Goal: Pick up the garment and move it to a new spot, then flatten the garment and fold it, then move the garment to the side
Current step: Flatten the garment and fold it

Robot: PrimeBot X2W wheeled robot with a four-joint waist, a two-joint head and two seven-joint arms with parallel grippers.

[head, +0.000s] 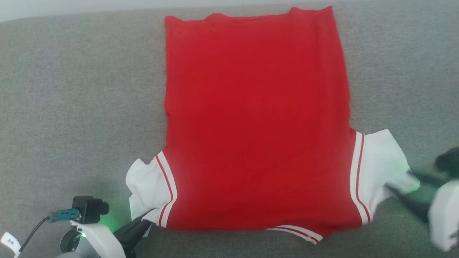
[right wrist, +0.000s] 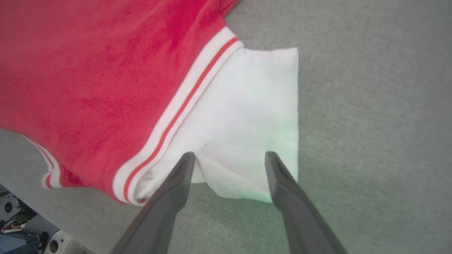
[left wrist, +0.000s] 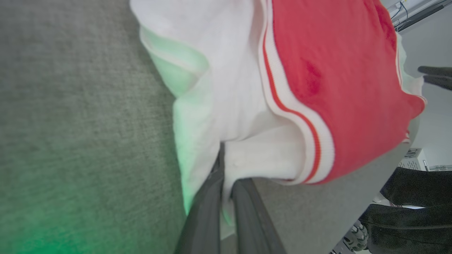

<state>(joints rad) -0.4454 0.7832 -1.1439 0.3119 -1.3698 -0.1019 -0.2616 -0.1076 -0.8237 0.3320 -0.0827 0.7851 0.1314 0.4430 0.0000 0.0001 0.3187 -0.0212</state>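
On grey fabric surface (head: pixel 71 89), red garment (head: pixel 256 122) flat — left tool (head: pixel 147 216) pinching its white sleeve (head: pixel 145 186), right tool (right wrist: pixel 227 155) splayed.

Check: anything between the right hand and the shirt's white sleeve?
Nothing visible does. The open right hand is at the white sleeve of the shirt, the sleeve's corner between its fingers, on the grey surface.

Bright red garment (head: pixel 256 125), spread flat, white stripe-trimmed end panels at near corners
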